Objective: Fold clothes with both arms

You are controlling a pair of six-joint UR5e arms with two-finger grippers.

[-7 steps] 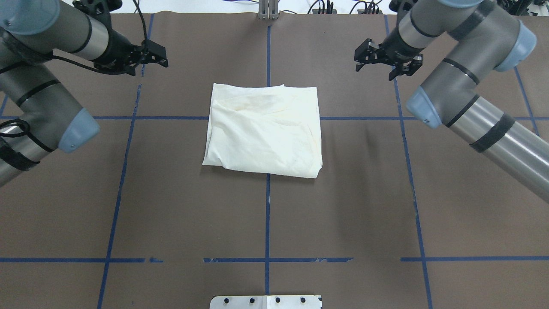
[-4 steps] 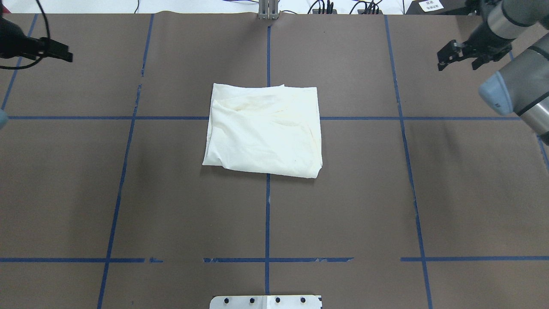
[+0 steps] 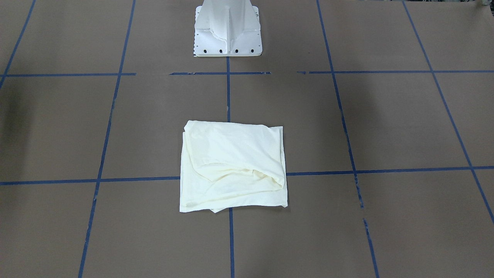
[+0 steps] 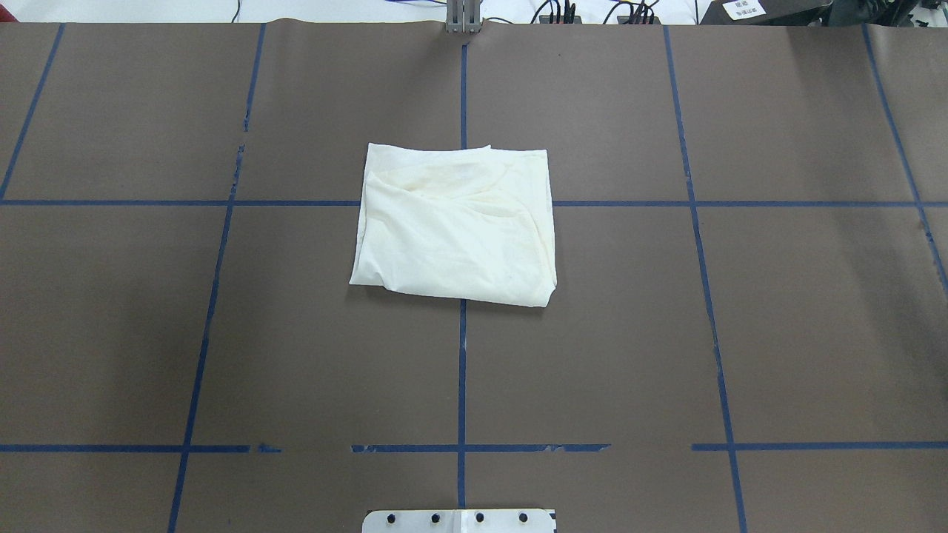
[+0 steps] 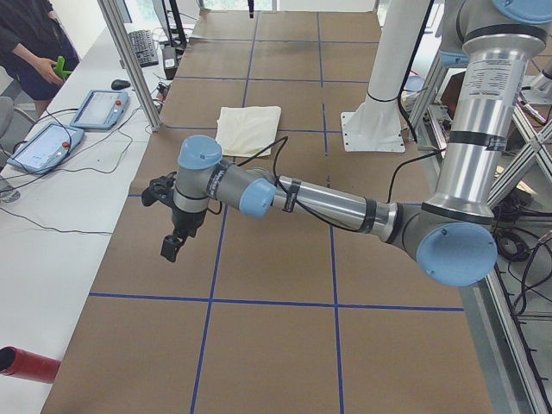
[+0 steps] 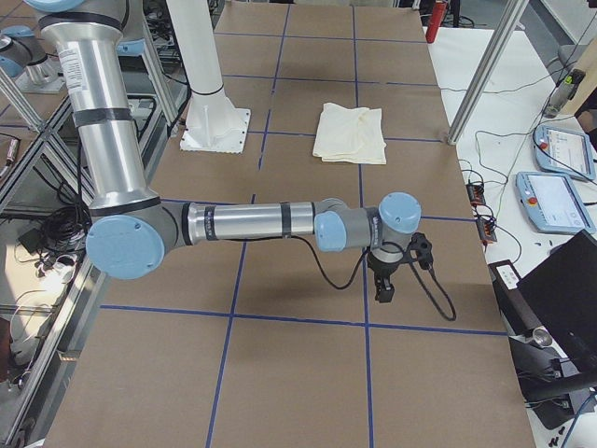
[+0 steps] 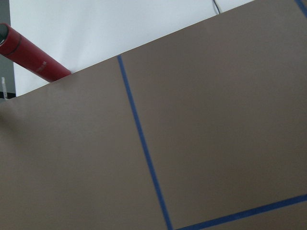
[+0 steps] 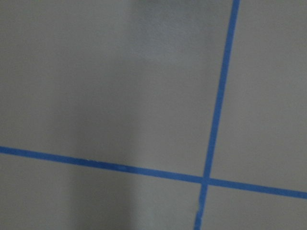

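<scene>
Overhead exterior: folded shirt (image 4: 453, 229) at table (image 4: 222, 333) centre, plain side up (far edge rumpled). Seemingly finished; perhaps final tidy left. Left gripper (image 5: 172, 246), right gripper (image 6: 384, 287) at table ends, well apart from shirt; both jaws open.

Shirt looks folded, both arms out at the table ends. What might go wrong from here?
1. The shirt has a loose, puffed top layer at its far edge; it may slump open and spoil the fold.
2. The left gripper hangs high over the table, near a red tube; a careless swing might hit it.
</scene>
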